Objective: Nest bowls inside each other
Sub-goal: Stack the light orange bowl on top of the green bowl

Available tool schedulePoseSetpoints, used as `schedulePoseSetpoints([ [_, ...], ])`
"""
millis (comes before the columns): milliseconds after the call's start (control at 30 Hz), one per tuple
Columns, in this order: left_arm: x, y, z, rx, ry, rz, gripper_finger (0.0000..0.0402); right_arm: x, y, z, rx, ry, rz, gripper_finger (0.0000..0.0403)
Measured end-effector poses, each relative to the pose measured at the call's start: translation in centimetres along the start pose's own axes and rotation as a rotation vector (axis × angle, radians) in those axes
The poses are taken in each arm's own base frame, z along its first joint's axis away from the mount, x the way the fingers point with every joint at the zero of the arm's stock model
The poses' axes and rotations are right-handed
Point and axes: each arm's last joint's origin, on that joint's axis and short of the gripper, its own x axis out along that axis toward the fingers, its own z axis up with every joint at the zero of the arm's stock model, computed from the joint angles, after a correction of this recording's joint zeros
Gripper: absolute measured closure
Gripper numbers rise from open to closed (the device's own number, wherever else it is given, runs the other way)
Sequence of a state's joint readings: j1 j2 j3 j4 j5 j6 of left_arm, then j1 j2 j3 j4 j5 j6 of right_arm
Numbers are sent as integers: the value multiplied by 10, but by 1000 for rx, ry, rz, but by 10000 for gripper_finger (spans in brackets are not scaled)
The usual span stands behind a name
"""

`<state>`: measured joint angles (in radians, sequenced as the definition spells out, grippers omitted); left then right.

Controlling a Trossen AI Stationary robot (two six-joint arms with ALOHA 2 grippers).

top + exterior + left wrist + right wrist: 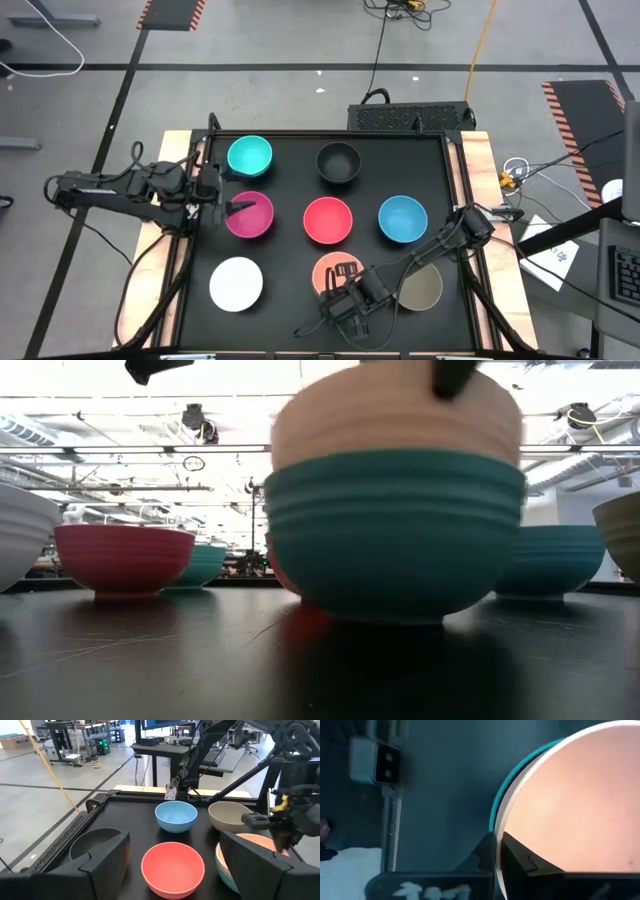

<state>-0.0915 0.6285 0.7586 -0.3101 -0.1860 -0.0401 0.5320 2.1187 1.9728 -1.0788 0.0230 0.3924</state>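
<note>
- Nearest the low camera, the peach bowl point(395, 415) sits nested in a green bowl point(395, 530), which rests on the black table point(150, 670).
- Right gripper point(495, 851): its fingers are pinched on the peach bowl's rim, one inside the wall, one outside.
- Left gripper point(232, 207): fingers spread wide and holding nothing, over the magenta bowl point(256, 220).
- Straight ahead of the left fingers sits the red bowl point(173, 868), with the blue bowl point(176, 816) beyond it.
- Taupe bowl point(422, 290) lies just beside the right gripper's wrist.
- Cyan bowl point(250, 155) and black bowl point(339, 162) stand in the far row; the white bowl point(237, 283) is apart in the near row.
</note>
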Motion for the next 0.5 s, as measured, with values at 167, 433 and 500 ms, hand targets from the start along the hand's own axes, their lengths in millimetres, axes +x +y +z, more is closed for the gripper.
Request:
schedulePoseSetpoints([
  [167,0,-2,0,-2,0,-13,87,3,1,-1,0,21,20,400],
  [433,-1,-5,0,-9,2,-34,87,4,0,1,14,8,21,401],
  [500,-1,-6,0,-9,2,-36,87,4,0,1,22,7,21,399],
])
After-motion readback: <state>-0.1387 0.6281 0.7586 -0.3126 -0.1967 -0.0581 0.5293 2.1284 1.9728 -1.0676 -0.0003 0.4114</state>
